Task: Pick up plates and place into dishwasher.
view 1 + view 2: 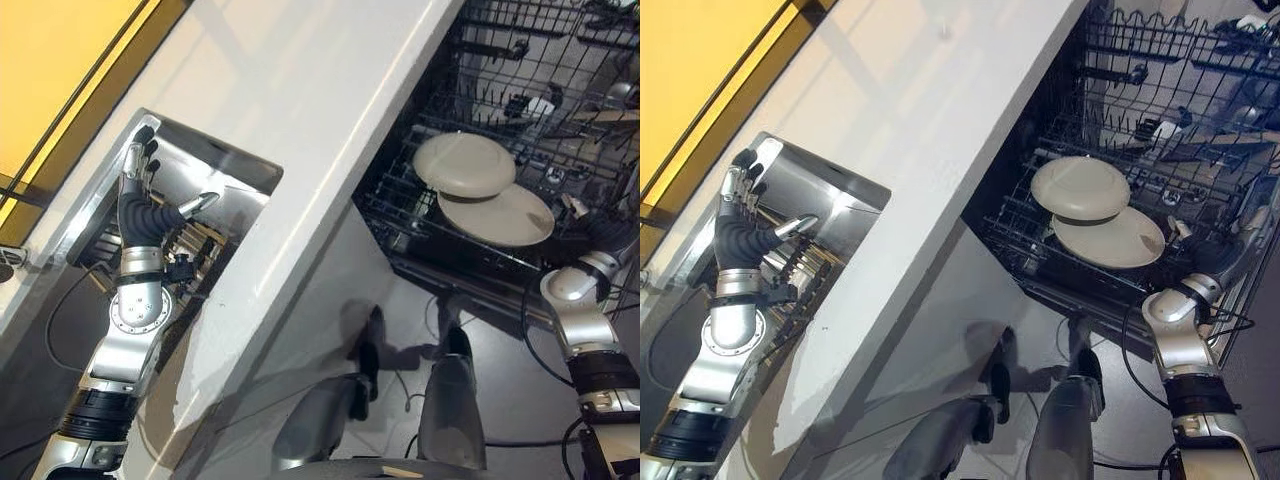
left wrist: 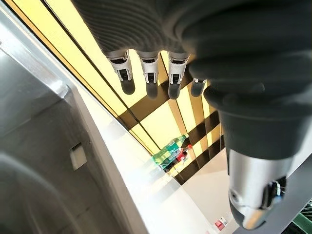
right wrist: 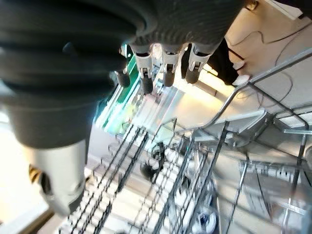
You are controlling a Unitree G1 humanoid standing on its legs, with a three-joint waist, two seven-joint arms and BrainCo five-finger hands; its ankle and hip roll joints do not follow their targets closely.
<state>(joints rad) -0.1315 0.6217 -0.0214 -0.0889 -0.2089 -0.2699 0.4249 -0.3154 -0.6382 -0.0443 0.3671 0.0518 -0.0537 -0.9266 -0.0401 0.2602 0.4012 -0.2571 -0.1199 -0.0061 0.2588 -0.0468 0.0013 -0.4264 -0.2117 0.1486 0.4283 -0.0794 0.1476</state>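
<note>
Right wrist view alone shows the right hand [image 3: 165, 44] released, empty, above the dishwasher rack [image 3: 204, 161].

The upper plate [image 1: 463, 163] hides part of the lower plate [image 1: 505, 217].

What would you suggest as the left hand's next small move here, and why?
Probably lower the left hand into the sink to look for a plate. Its fingers are straight and hold nothing, it hovers over the sink's edge, and two plates already lie in the dishwasher rack, by the right hand.
</note>
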